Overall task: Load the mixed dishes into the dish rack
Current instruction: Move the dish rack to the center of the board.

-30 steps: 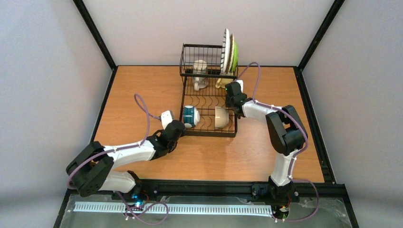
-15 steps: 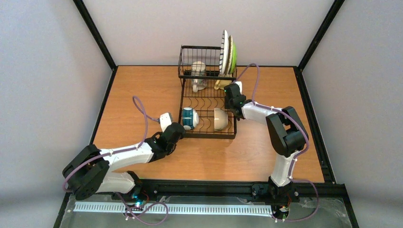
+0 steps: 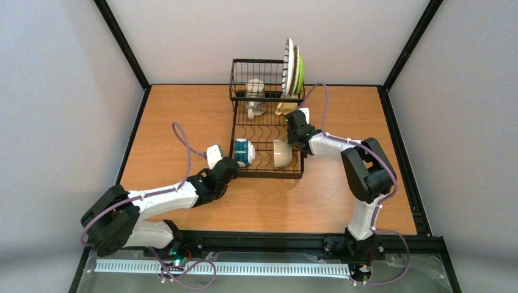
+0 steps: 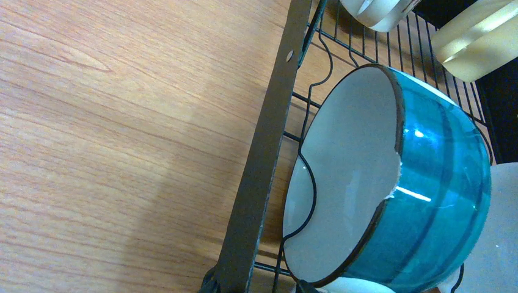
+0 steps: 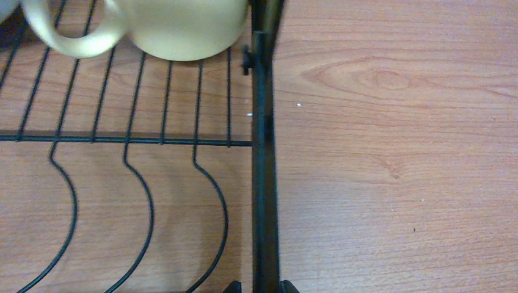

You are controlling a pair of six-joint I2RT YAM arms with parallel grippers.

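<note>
Dish rack at mid-desk; loading looks essentially complete, with no dish seen outside it; lime-green plate on edge at the far end; mugs beside it; bowl on the base. Teal-banded cup lies sideways at the base's left edge, long axis left-right, mouth toward the left hand; right hand at the right rim; cannot tell either hand's spread.

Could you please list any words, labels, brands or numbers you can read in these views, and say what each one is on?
None: no readable text shows on the teal-banded cup, the cream mug, the lime-green plate, the black wire dish rack or the wooden table.
</note>
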